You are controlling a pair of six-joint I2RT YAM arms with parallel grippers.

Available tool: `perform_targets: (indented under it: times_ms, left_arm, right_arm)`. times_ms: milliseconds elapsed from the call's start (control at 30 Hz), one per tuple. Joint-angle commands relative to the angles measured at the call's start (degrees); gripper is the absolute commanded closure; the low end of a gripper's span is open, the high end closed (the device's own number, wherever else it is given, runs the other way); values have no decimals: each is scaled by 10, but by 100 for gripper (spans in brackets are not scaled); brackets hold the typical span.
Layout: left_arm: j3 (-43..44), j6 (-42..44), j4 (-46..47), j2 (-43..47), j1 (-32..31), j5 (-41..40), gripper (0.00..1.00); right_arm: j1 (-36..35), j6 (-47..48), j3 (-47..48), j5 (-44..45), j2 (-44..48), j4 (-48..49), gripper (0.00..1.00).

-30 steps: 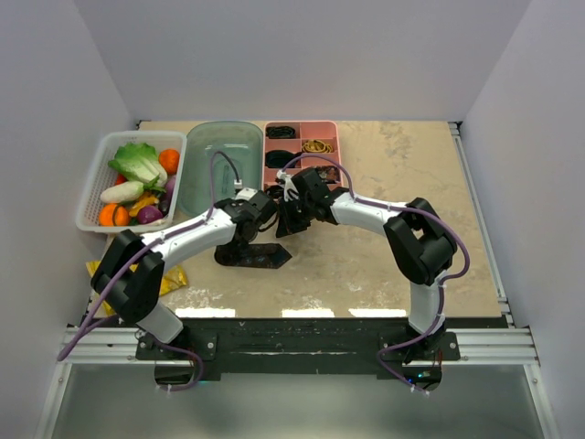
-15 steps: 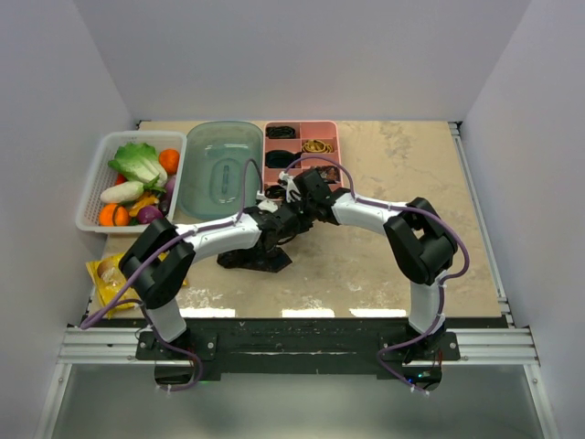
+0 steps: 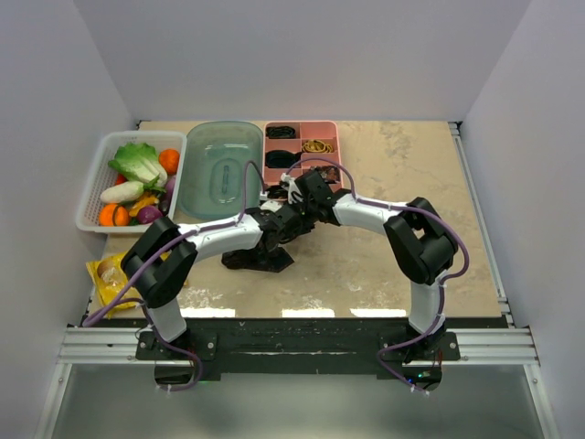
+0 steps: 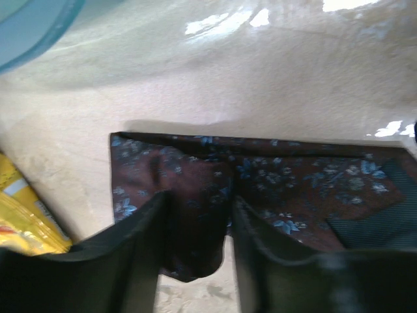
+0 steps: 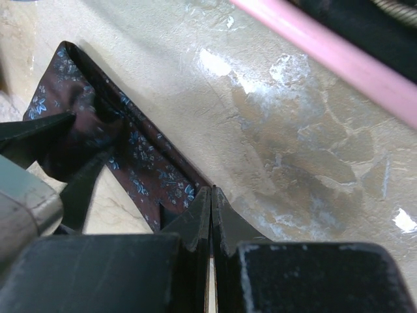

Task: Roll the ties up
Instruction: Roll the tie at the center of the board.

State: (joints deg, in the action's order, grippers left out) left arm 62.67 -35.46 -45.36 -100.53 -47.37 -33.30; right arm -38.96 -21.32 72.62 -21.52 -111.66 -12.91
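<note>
Left gripper (image 4: 199,202) straddles a bunched fold of the maroon tie (image 4: 293,176). Its fingers stand part-way apart with cloth filling the gap, and whether they pinch it I cannot tell. Right gripper (image 5: 210,194) is clenched, tips together, pressed down at the tie's long edge with nothing visible between them. Patterned with small blue flowers, the tie lies folded on the marble-patterned table (image 4: 260,78), near its middle, between the two arms. A yellow packet (image 4: 19,215) lies to its left. A teal tub (image 3: 222,174) and a pink compartment tray (image 3: 337,146) stand behind.
</note>
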Motion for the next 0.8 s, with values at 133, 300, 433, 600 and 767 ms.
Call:
perform_targets:
  times_ms: [133,300,433,600,767]
  left_arm:
    - [2,-33,43,52,-4,48,38]
    - [5,-37,46,96,-4,46,31]
    - [13,-39,44,125,-3,43,26]
    - [7,-37,52,169,21,67,23]
    - [-52,-20,114,233,109,155,21]
  right_arm:
    - [1,8,-5,7,36,3,100]
    - [1,11,-1,7,46,2,100]
    - [0,11,4,5,54,2,100]
    - [-13,8,21,2,58,-3,100]
    - [-36,-1,42,-5,53,2,100]
